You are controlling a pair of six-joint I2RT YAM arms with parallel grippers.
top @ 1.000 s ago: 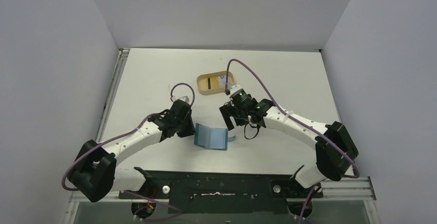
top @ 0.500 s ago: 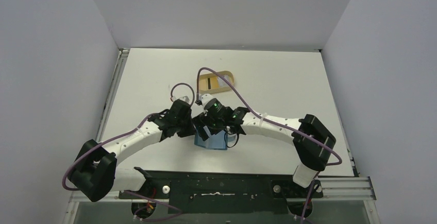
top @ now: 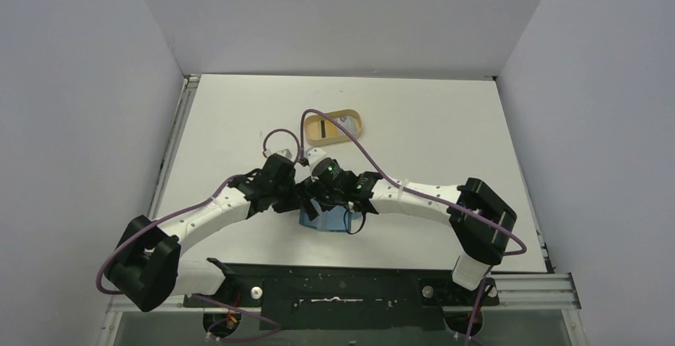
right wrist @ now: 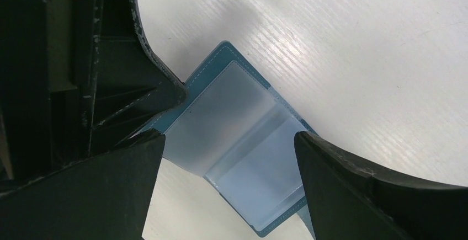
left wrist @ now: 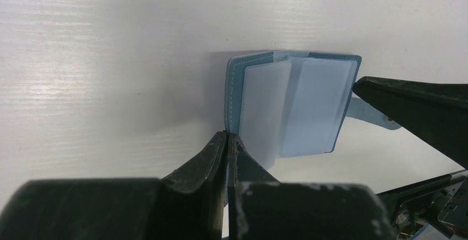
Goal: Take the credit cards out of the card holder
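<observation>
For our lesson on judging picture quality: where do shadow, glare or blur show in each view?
Left wrist: the wallet throws a soft shadow beside it; the shut left gripper is dark and blurred. Right wrist: glare streaks the table; the open right gripper looks dark, soft-edged. Top: even light, sharp.

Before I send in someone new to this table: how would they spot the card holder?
Over the white table, look near the front edge, where the left gripper and right gripper meet. The card holder hangs partly open between them, held by the left gripper. Unlike the tan oval tray farther back, it is teal-blue with clear plastic sleeves.
</observation>
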